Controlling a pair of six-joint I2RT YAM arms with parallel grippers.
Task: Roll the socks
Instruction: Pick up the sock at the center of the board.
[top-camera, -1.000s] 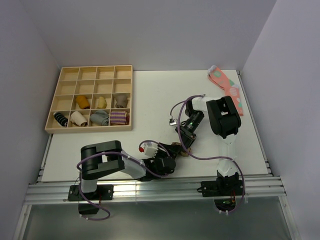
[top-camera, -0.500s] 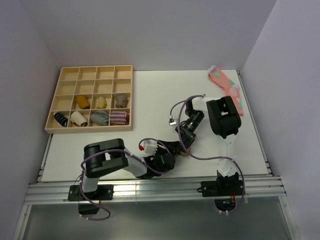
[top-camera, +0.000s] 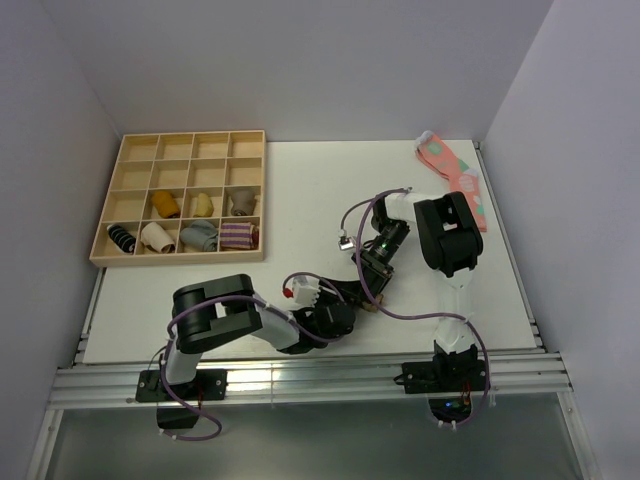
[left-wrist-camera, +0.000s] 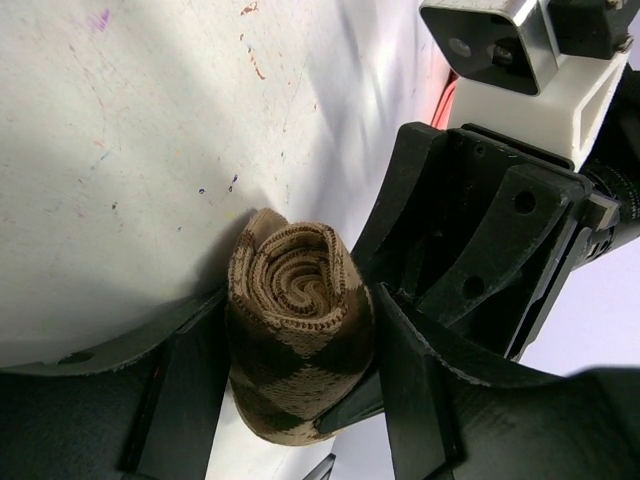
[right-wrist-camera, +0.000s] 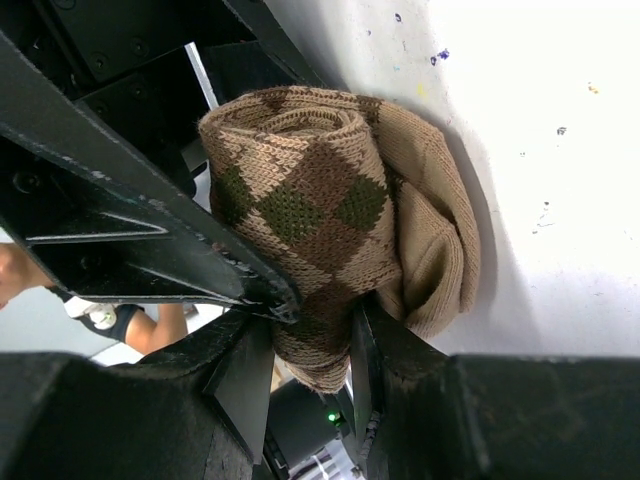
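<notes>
Wooden tray holds seven sock rolls; left gripper is open around the rolled socks and right gripper clamps them.

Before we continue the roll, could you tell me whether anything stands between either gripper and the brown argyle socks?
Nothing visible does. The left gripper already has the rolled socks between its fingers, which stand open on both sides of the roll. The right gripper pinches the roll's lower end directly, with no other object in between.
</notes>
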